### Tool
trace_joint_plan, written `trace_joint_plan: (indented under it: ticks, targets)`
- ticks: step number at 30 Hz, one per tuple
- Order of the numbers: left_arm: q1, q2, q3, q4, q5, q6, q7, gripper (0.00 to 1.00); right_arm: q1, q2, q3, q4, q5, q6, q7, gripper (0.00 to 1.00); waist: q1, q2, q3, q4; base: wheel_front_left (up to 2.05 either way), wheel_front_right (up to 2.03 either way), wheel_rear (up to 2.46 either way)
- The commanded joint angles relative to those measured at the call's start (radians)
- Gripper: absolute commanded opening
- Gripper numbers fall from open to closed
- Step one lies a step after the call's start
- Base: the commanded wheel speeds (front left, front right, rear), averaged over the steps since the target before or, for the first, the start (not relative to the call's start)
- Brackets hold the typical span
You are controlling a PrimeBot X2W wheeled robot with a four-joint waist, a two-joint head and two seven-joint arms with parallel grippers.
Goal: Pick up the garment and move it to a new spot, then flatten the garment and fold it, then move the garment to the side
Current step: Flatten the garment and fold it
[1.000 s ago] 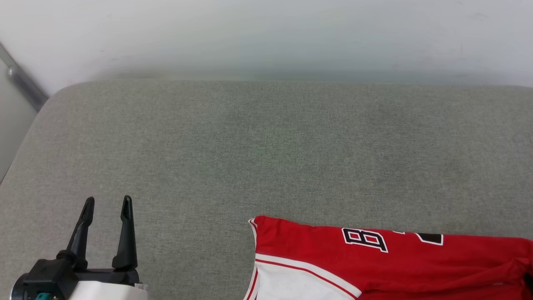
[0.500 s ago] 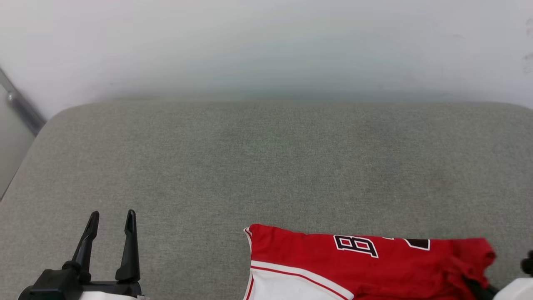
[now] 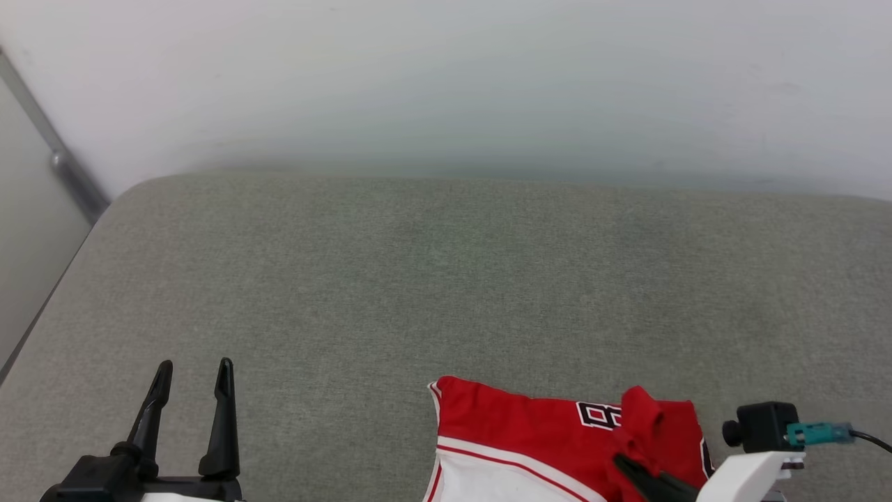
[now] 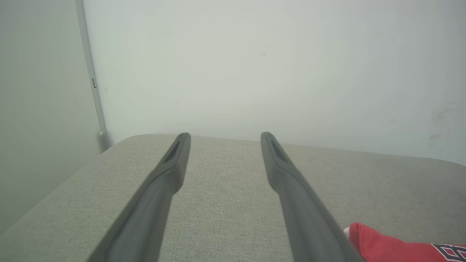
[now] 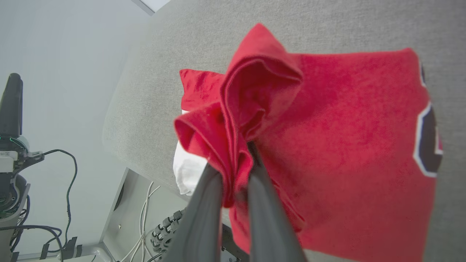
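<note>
Near edge of grey cushion [image 3: 446, 279]: red jersey [image 3: 529, 425], bunched

Jersey lies at the near right, one fold raised. Bare cushion runs open to the left and back to the white wall [image 3: 446, 84]. Right gripper [image 5: 236, 165]: clamped on the bunched red fold. Left gripper [image 3: 195, 364]: fingers spread wide, empty, over bare cushion.

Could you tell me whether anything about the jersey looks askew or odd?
Yes: the red jersey is bunched rather than flat. The right gripper is shut on a gathered wad of its red fabric, partly covering the lettering.
</note>
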Motion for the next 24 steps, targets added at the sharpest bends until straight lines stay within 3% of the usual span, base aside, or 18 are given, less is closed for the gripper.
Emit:
trace_joint_plan:
  ticks: [1,7,23,24]
  targets:
    - [0.005,0.002,0.002,0.002,-0.004,-0.001,-0.002,1.0,-0.019,0.006,0.005,0.004,0.01,0.0,0.002,0.0,0.0,0.0,0.001,0.006,0.0,0.0,0.0]
    - [0.001,0.005,0.0,0.006,-0.005,-0.001,-0.002,1.0,-0.082,0.009,0.101,0.073,0.086,0.0,-0.049,0.0,0.0,0.0,0.013,0.031,0.0,0.0,0.0]
    - [-0.032,0.008,-0.037,0.03,0.006,-0.001,-0.002,1.0,-0.279,0.009,0.302,0.456,0.165,0.0,-0.249,0.0,0.0,0.0,0.053,0.106,0.0,0.0,0.0]
    - [-0.033,0.008,-0.039,0.031,0.006,-0.001,-0.002,1.0,-0.288,0.009,0.313,0.47,0.168,0.0,-0.258,0.05,0.0,0.0,0.055,0.109,0.0,0.0,0.0]
